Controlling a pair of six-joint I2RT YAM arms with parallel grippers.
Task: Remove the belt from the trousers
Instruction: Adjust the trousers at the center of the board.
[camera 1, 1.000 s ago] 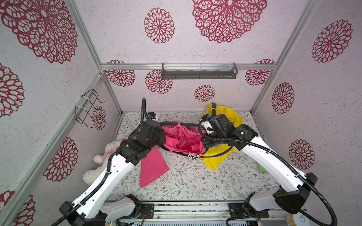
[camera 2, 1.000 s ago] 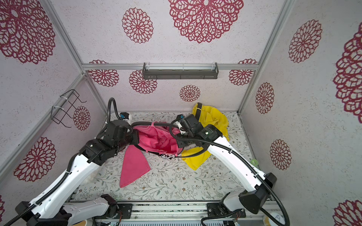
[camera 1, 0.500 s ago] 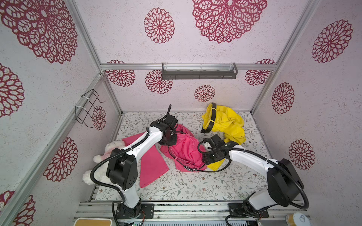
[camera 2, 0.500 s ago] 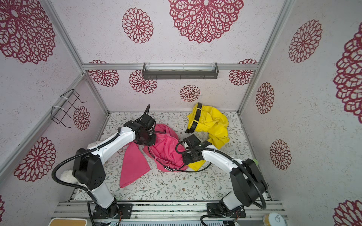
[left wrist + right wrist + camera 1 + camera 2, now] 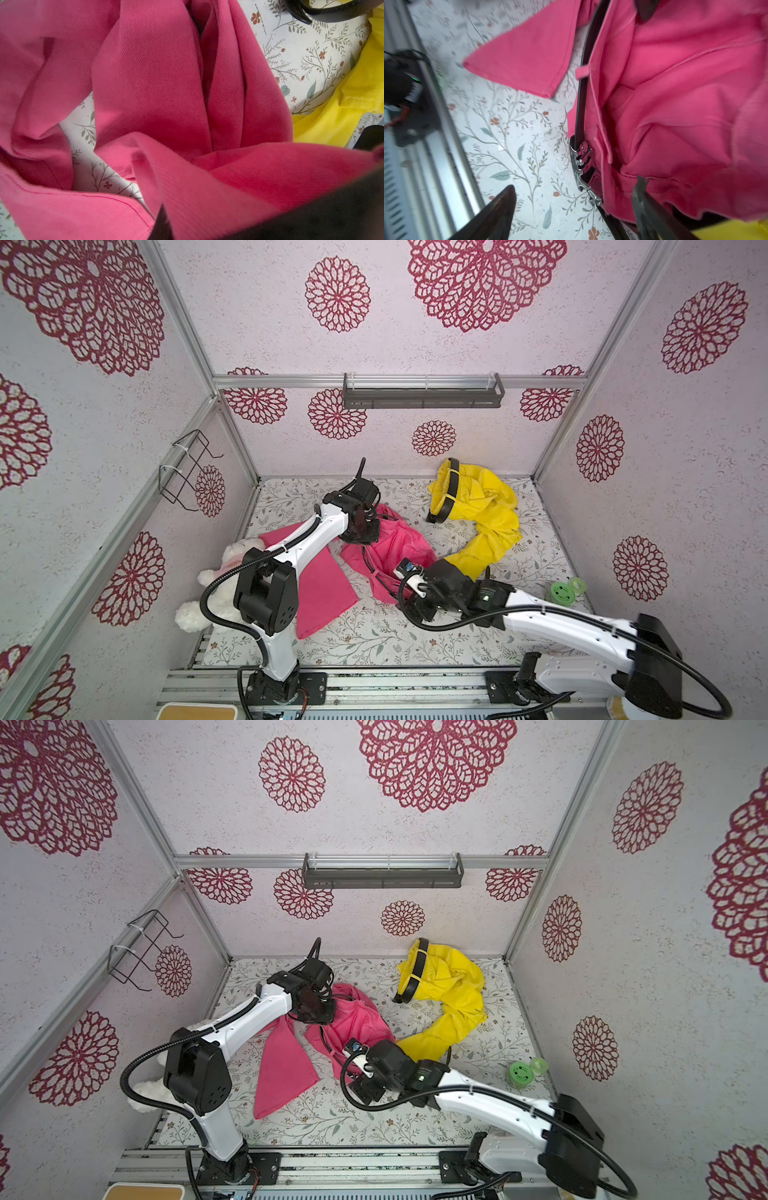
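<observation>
While the left end effector [image 5: 367, 536] grips trousers [image 5: 401, 552], right arm [image 5: 548, 616] lies low

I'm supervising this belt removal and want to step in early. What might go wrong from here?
1. The open right pincer faces the silver metal buckle beside folds of the pink cotton trousers; closing might pinch cloth.
2. The thin black belt runs through a pink loop, so pulling may drag the garment unless the shut left pincer holds the fabric firmly.
</observation>
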